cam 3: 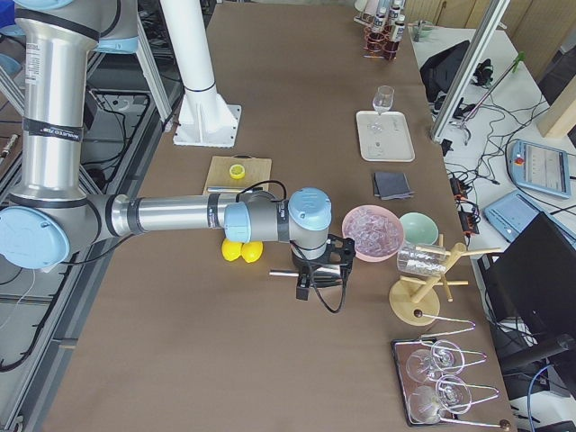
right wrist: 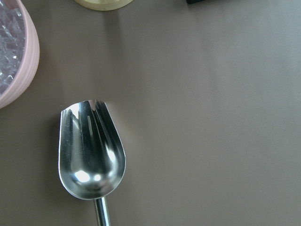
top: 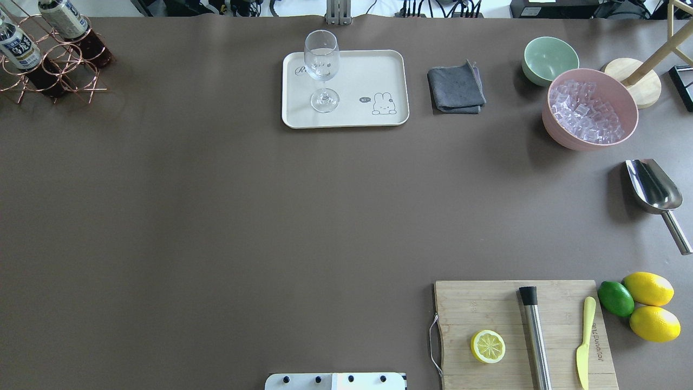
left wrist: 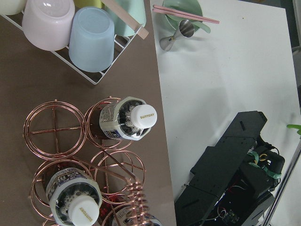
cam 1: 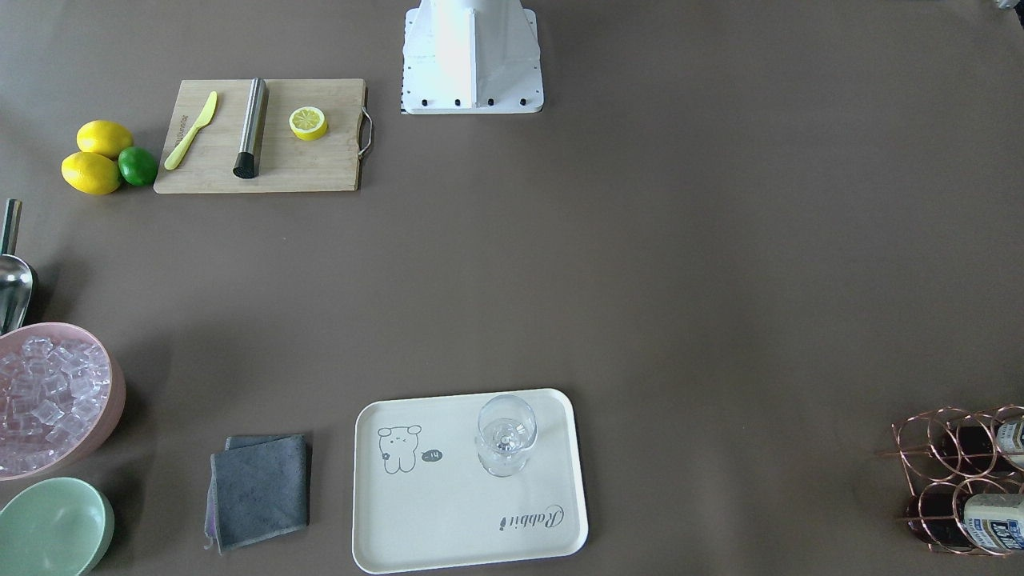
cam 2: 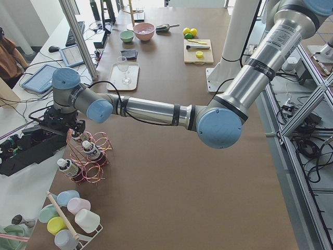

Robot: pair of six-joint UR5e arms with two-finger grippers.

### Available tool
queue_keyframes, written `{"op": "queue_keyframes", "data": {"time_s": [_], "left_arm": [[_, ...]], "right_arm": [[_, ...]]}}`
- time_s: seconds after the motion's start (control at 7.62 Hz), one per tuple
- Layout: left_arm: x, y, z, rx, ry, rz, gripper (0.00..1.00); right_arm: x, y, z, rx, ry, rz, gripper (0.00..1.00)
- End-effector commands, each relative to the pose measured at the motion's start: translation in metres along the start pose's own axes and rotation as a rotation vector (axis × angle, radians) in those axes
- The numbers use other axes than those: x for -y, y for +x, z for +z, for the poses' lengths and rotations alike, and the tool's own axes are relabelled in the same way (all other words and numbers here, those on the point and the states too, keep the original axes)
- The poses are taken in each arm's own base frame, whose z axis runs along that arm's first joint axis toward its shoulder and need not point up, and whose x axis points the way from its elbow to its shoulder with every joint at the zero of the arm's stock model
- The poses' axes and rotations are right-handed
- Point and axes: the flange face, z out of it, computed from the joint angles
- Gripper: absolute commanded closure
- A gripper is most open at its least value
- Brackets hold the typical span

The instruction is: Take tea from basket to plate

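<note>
Copper wire bent into round rings with crossed floors makes up the basket [left wrist: 55, 129]. Its tightly coiled handle [left wrist: 136, 202] rises toward my left wrist camera. The tea [left wrist: 130, 118] stands upright in one ring: clear plastic, dark brown drink, a smooth white screw cap and a glossy white-and-blue label. A second bottle [left wrist: 75, 203] fills another ring.

The basket sits at the table's far left corner, well apart from the plate [top: 368, 76]. That plate is a matte cream rectangle with rounded corners, at the middle of the far edge. On it stands a clear stemmed glass [top: 322, 70], upright.

The overhead and front views clip the basket at their edges and show neither of my arms. Only the left side camera catches my left claw [cam 2: 66, 129], hanging above the bottle tops by the basket's handle. From there I cannot tell how far it is spread or whether it grips anything. Only the right side camera shows my right claw [cam 3: 317, 270], low beside the ribbed pink bowl [cam 3: 372, 232] of ice cubes, and it is wide open. My right wrist camera shows a polished steel scoop [right wrist: 91, 150] lying on the brown table [right wrist: 211, 117].
</note>
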Motion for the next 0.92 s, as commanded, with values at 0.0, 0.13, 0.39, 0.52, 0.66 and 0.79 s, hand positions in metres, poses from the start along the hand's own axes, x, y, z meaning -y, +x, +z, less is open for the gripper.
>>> {"op": "queue_keyframes", "data": {"time_s": [0.0,0.13,0.39,0.52,0.66,0.79], "left_arm": [[0.005,-0.012,0.011,0.015,-0.005,-0.007,0.11],[0.0,-0.012,0.014,0.017,-0.01,-0.025,0.12],[-0.004,-0.018,0.029,0.001,-0.022,-0.031,0.15],[-0.006,-0.018,0.031,0.0,-0.024,-0.033,0.2],[-0.006,-0.018,0.031,0.0,-0.024,-0.035,0.24],[-0.005,-0.018,0.032,0.002,-0.024,-0.045,0.38]], "right_arm": [[0.0,0.0,0.0,0.0,0.0,0.0,0.0],[0.0,0.0,0.0,0.0,0.0,0.0,0.0],[0.0,0.0,0.0,0.0,0.0,0.0,0.0],[0.0,0.0,0.0,0.0,0.0,0.0,0.0],[0.0,0.0,0.0,0.0,0.0,0.0,0.0],[0.0,0.0,0.0,0.0,0.0,0.0,0.0]]}}
